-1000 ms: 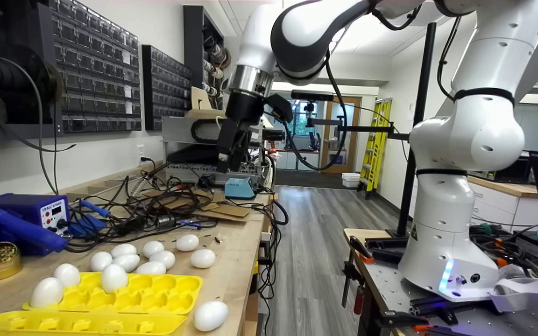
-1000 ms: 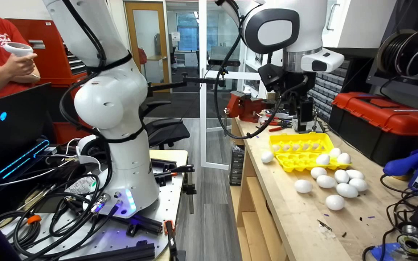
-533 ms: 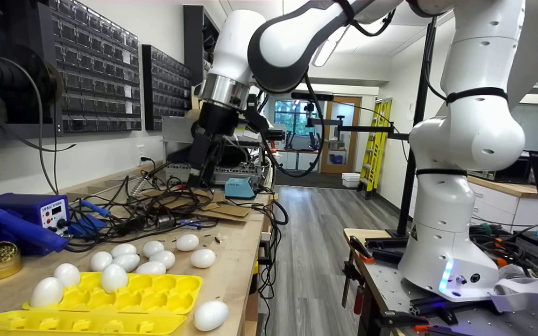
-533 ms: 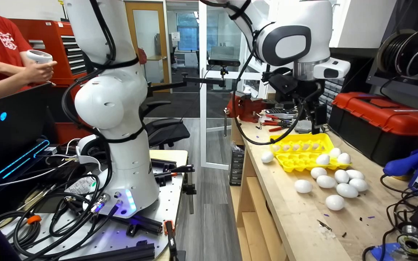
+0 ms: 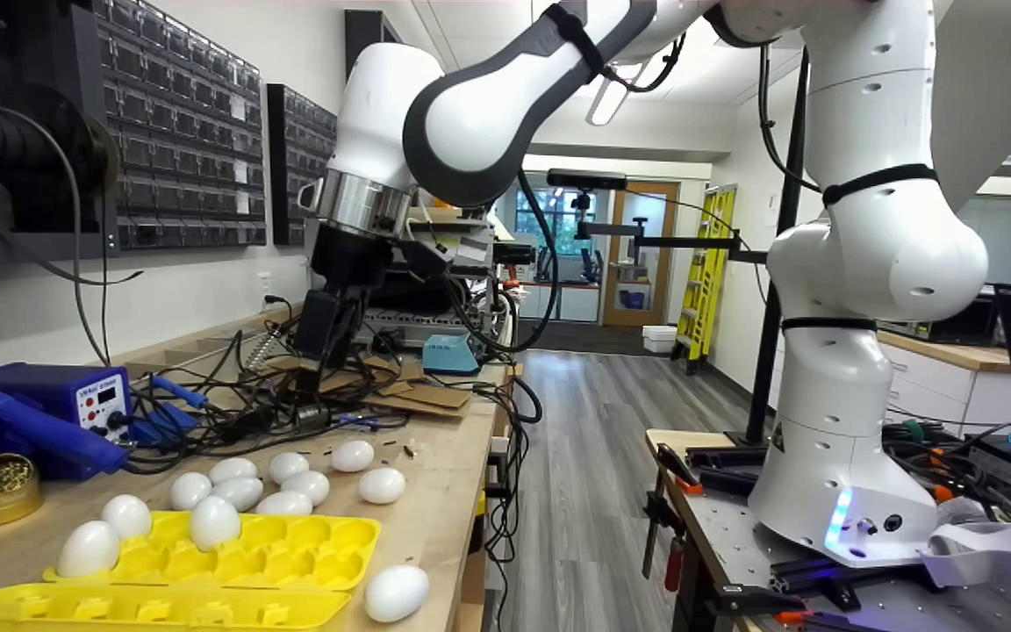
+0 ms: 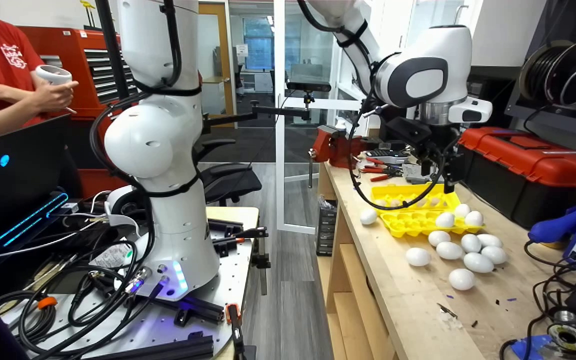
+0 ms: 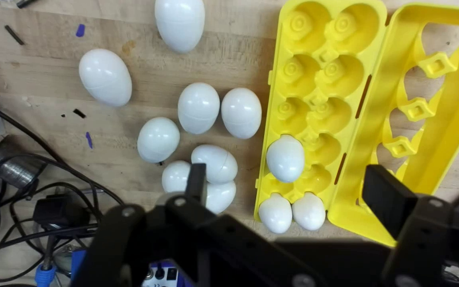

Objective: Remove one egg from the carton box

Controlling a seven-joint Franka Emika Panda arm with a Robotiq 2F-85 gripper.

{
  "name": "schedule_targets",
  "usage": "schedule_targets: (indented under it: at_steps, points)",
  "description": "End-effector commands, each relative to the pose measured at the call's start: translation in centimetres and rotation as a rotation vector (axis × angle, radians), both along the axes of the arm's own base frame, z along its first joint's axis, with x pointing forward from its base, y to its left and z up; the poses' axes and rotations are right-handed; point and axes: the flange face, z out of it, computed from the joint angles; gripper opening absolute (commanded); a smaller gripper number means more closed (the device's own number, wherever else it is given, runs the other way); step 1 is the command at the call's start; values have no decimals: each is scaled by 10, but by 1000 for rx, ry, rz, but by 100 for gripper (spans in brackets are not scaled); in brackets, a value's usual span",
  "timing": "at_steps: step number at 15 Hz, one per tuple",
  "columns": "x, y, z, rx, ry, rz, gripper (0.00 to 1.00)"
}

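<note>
Yellow and moulded in rounded cups, an egg carton (image 7: pixel 318 95) lies open on a pale wooden workbench (image 7: pixel 153 71), below a black gripper (image 7: pixel 287 181) whose jaws stand wide apart. Seen from the wrist, the carton's lower end falls between the two fingers, its three eggs gathered there: one egg (image 7: pixel 285 158) partway along a column of cups, a pair of eggs (image 7: pixel 275 213) side by side at the end. One finger (image 7: pixel 196 181) passes in front of the eggs on the wood, the opposite finger (image 7: pixel 389 199) in front of the lid (image 7: pixel 450 107). An exterior view shows the gripper hanging in the air, apart from carton and eggs. Eight loose eggs (image 7: pixel 199 107) lie across the wood grain, some touching; one more egg (image 5: pixel 396 593), visible in both exterior views, rests just beside the carton. All are smooth, glossy white ovals, several ringed by a fine seam. Cups run in paired rows; the lid is a long frame with curved openings through which wood shows. Small blue and black scraps (image 7: pixel 80 30) dot the surface near a dull metal cylinder (image 7: pixel 12 165). To the carton's right in an exterior view stands a black toolbox (image 6: pixel 533 172) with a red top.
</note>
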Motion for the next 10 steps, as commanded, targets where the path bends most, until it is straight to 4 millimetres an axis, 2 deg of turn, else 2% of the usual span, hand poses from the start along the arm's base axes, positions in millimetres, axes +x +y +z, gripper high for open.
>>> schedule_targets:
  at_steps: [1, 10]
  points:
    - [0, 0, -2, 0, 5, 0, 100]
    - [0, 0, -6, -9, 20, -8, 100]
